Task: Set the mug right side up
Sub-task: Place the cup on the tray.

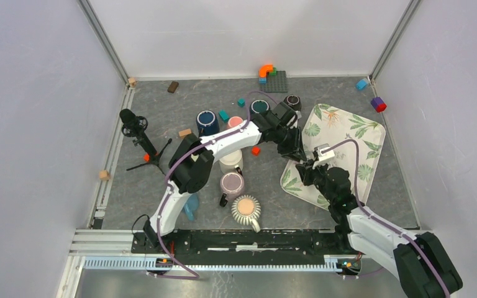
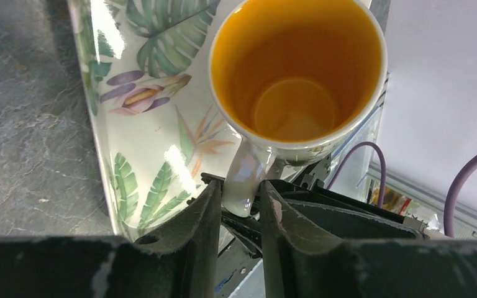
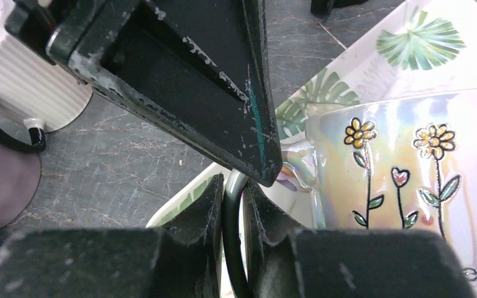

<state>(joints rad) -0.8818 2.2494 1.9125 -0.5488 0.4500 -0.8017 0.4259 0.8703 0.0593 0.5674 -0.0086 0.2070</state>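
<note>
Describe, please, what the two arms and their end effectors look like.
Both the left arm and right arm have white links, black joints, and a purple cable alongside. The left end effector and right end effector have black, wedge-shaped fingers, scuffed pale at the edges.

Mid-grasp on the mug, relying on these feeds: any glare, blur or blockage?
Left wrist: bright glare patches on the glossy tray, mug interior evenly lit, own jaws dark and soft. Right wrist: mug wall crisp, near jaws blurred, dark hardware blocks the upper left. Top external: even light, soft shadows, arms cover the mug.
</note>
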